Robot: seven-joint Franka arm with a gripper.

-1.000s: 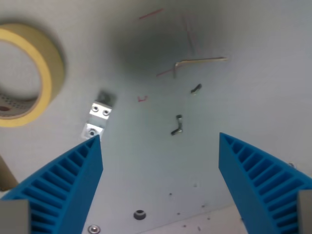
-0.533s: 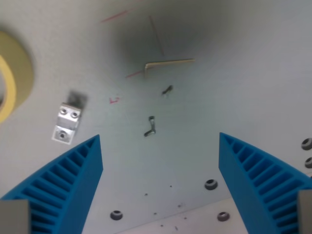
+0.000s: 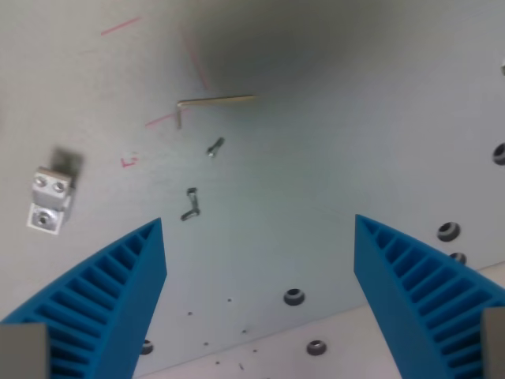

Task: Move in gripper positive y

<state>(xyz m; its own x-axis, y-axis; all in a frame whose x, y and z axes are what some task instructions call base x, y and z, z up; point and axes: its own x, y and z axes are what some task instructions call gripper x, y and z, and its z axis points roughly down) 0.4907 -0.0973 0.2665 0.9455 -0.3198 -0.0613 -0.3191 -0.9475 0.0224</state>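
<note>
- On the grey worktop, wrist view looking down: pincer spread wide, nothing between the blue ribbed fingers, which enter from 7 and 5 o'clock.
- Pincer hangs above the surface, touching nothing.
- Small metal bracket with two screw heads on top and a hole in its lower face sits at 9 o'clock, near the wrist view's left edge, well apart from the left finger tip.
- Hex key lies flat at 11 o'clock, long leg horizontal, short leg pointing down at its left end.
- Two small dark screws below it: one just under the key, a bent-looking piece closer to centre-left. Apart from each other.
- Red pen marks scattered at 10–11 o'clock, one short stroke touching the key's bend.
- Threaded holes in the worktop at 6 o'clock and along 3–4 o'clock.
- Dark blurred shadow across 12 o'clock.
</note>
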